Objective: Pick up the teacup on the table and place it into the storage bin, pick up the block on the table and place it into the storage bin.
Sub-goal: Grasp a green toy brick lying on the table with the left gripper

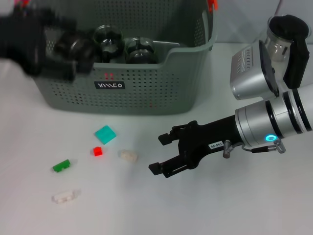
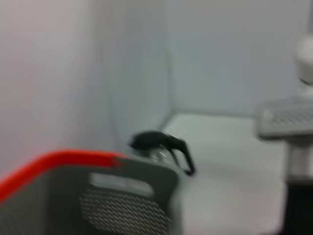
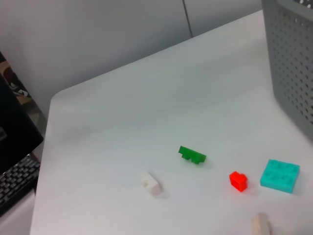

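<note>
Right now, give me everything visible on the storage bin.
The storage bin is a large grey-green plastic basket with perforated walls, a scooped front rim and orange clips at its handles. A small black label with white lettering sits on the front wall. It stands upright at the back of the white table. Dark glass items lie inside. The left gripper hovers at its left end.

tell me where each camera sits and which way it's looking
Head: looks down from above on the storage bin, the blocks, the open right gripper and the blurred left gripper over the bin.
Left wrist: beside the bin's rim, facing the wall; no fingers visible.
Right wrist: faces the blocks; no fingers visible.
Shared: the teal block.
</note>
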`<move>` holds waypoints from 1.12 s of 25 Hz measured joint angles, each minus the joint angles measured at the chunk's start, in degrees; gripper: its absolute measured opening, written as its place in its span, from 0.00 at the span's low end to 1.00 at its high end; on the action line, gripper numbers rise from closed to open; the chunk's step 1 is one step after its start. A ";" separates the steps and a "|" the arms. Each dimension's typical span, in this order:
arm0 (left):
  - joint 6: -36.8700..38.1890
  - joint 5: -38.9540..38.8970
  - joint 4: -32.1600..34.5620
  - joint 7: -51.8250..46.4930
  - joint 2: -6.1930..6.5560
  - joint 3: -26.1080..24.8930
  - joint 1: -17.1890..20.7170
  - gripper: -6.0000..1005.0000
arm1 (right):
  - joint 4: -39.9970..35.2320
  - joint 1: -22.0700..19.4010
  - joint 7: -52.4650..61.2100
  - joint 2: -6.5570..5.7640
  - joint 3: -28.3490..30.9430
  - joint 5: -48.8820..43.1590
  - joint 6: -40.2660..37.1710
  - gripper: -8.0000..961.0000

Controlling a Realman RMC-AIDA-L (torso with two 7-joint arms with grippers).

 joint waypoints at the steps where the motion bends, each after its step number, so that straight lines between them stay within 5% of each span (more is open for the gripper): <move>1: 1.45 0.14 0.52 2.21 -0.47 0.21 1.39 0.92 | 0.10 -0.01 -0.01 0.00 0.00 0.02 0.20 0.98; 7: 2.20 4.28 5.33 11.93 -3.81 4.07 8.17 0.92 | 0.57 -0.03 0.20 0.00 0.16 0.22 0.34 0.98; 12: -0.55 15.55 6.53 13.96 -5.90 8.34 9.29 0.92 | 0.71 -0.03 0.39 0.00 0.63 0.25 0.32 0.98; 28: -18.76 37.76 -7.39 8.51 -6.55 23.89 7.82 0.92 | 1.44 -0.30 0.46 0.03 2.26 0.25 0.35 0.98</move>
